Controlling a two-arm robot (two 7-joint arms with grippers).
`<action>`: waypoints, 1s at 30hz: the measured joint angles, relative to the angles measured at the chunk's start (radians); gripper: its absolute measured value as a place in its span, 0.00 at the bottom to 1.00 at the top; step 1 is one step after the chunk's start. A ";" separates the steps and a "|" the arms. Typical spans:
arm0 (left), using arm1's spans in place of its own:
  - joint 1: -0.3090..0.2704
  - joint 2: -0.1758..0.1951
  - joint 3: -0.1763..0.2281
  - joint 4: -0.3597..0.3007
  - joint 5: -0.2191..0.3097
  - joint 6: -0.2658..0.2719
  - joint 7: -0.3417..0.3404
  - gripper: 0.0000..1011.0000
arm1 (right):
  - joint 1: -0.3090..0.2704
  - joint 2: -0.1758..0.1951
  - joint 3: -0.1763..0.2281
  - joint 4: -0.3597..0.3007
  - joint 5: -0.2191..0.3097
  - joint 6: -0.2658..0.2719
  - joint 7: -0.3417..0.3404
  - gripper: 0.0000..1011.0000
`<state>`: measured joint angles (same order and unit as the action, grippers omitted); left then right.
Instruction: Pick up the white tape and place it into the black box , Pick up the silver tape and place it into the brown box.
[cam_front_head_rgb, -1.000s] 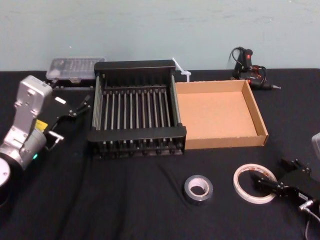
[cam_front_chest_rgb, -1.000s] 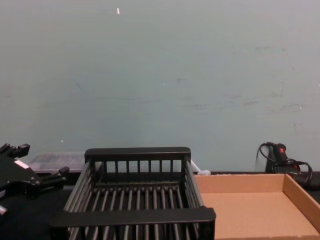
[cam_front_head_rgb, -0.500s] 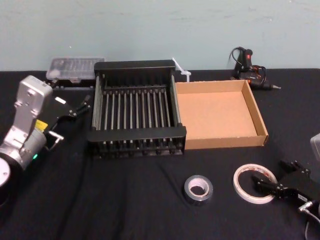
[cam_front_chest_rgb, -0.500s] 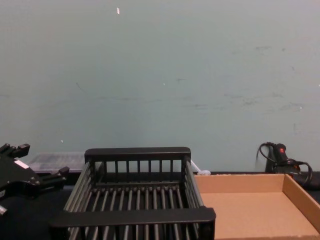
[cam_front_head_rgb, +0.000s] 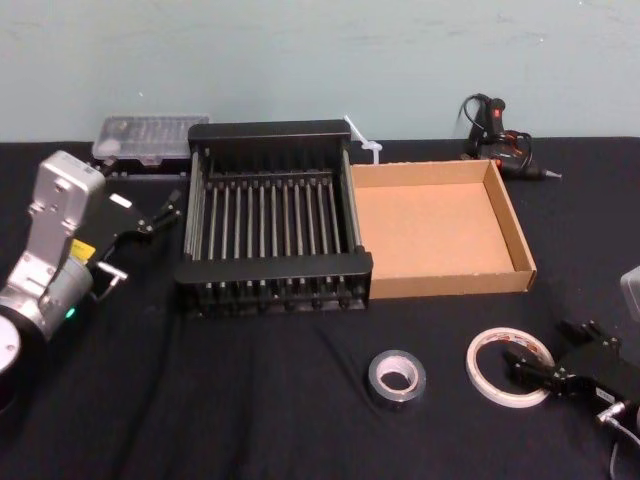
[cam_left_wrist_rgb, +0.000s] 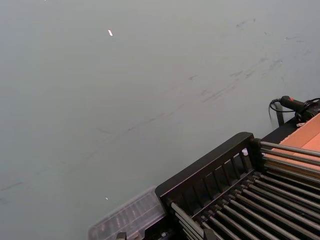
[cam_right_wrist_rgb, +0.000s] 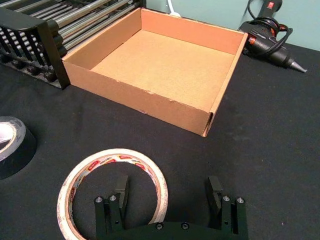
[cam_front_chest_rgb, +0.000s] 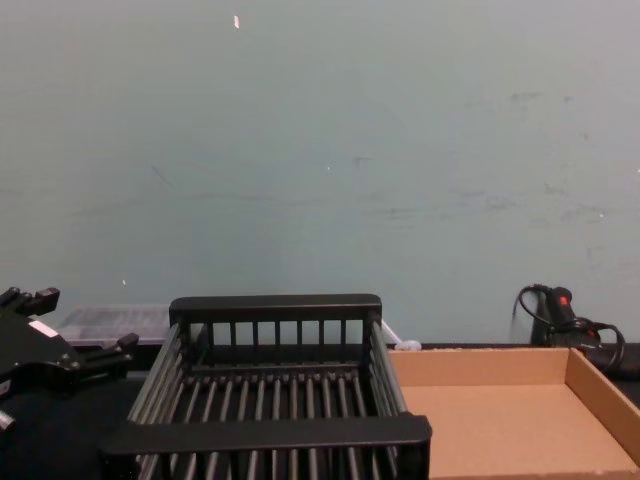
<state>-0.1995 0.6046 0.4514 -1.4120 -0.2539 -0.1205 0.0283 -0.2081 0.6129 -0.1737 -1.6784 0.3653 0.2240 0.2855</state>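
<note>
place: workshop or lab | signs: black-draped bench (cam_front_head_rgb: 250, 420) against bare pale-green wall (cam_front_chest_rgb: 320, 150) | glue gun (cam_front_head_rgb: 500, 135) and clear parts case (cam_front_head_rgb: 150, 135) at back edge

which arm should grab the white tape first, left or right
Right, most likely. The right gripper is open and sits at the white tape, one finger inside the ring. The left gripper is on the left side of the black box.
</note>
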 joint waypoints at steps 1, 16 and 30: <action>0.000 0.000 0.000 0.000 0.000 0.000 0.000 0.99 | 0.000 0.000 0.000 0.000 0.000 0.000 0.000 0.99; 0.000 0.000 0.000 0.000 0.000 0.000 0.000 0.99 | 0.000 0.001 -0.001 -0.001 0.000 -0.001 -0.002 0.99; 0.000 0.000 0.000 0.000 0.000 0.000 0.000 0.99 | 0.000 0.001 -0.001 -0.001 0.001 -0.001 -0.002 0.99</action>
<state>-0.1995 0.6046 0.4514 -1.4120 -0.2539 -0.1206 0.0283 -0.2081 0.6144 -0.1747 -1.6796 0.3662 0.2233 0.2832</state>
